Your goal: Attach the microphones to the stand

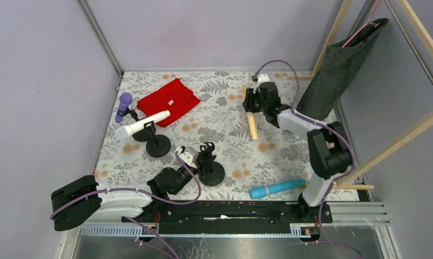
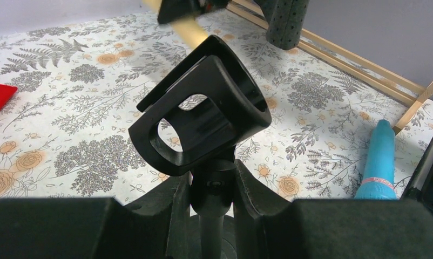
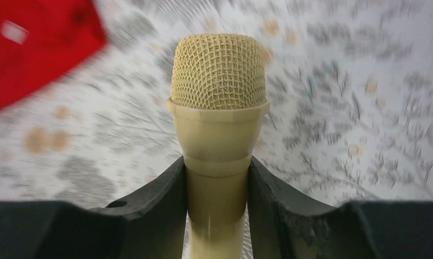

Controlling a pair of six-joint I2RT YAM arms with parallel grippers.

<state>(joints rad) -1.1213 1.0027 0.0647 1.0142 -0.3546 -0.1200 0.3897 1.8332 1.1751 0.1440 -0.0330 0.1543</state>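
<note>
R gripper point(image 3: 216, 181) grips mesh-headed cream mic point(image 3: 218, 75).

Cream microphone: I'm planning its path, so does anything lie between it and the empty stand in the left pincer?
Nothing visible. Only floral table lies between the cream microphone and the empty stand; the blue microphone lies aside, near the right arm's base.

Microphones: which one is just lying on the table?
The light blue microphone, flat on the table near the right arm's base. The purple microphone and white microphone sit in stands, and the right gripper holds the cream microphone up.
</note>
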